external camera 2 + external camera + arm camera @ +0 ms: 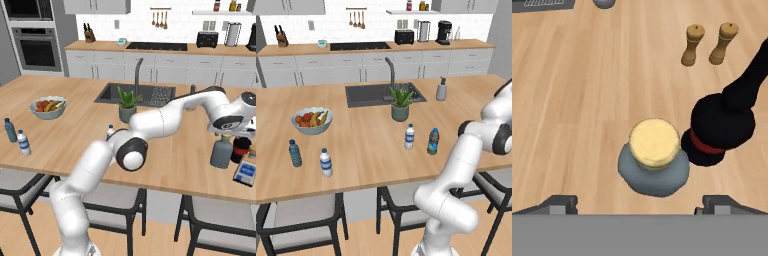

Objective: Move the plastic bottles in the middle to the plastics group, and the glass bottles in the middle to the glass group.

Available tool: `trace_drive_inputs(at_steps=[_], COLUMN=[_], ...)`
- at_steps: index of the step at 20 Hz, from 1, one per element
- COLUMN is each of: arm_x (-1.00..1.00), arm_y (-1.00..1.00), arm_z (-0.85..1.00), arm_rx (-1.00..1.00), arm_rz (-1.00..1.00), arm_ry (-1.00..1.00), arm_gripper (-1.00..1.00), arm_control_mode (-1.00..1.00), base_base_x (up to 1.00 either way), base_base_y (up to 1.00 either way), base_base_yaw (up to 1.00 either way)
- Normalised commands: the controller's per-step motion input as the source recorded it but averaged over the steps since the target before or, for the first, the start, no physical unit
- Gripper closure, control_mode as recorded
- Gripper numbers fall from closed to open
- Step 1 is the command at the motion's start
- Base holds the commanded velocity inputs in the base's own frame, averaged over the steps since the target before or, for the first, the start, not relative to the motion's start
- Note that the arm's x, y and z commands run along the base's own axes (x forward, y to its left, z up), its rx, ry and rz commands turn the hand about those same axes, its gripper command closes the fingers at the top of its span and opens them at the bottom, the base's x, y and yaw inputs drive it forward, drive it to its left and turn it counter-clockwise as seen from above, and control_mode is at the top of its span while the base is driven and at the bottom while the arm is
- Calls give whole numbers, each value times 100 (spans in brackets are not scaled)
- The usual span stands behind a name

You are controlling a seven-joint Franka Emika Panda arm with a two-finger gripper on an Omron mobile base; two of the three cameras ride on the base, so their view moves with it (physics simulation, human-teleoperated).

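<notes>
Directly beneath the spread tool [637,202] stands a squat grey-blue glass bottle [653,172], tan-stoppered.

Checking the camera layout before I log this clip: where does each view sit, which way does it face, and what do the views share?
Left base view: behind the arm's left, facing the island counter; arm at lower right.
Right base view: behind its right, same counter; arm from lower left, reaching right.
Hand view: looking down past the open gripper onto the grey-blue bottle with tan stopper.
Shared: the bottle in the right base and hand views; fruit bowl and potted plant in both base views.
</notes>
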Motion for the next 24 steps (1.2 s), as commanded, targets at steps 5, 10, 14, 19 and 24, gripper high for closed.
trace_drive_inputs(at_steps=[5,10,14,19,24], arm_x=[-79,-51,0,12,9], arm_y=[63,99,100,100,100], arm_z=[17,0,1,0,0], arm_rx=[-1,-1,-1,-2,-4], arm_rz=[1,-2,-6,-7,-4], arm_ry=[-9,-10,-6,0,18], arm_gripper=[-100,-100,-100,-100,-100], arm_control_mode=[-100,-100,-100,-100,-100], base_base_x=[0,0,0,0,0], base_base_y=[0,0,0,0,0], base_base_yaw=[0,0,0,0,0])
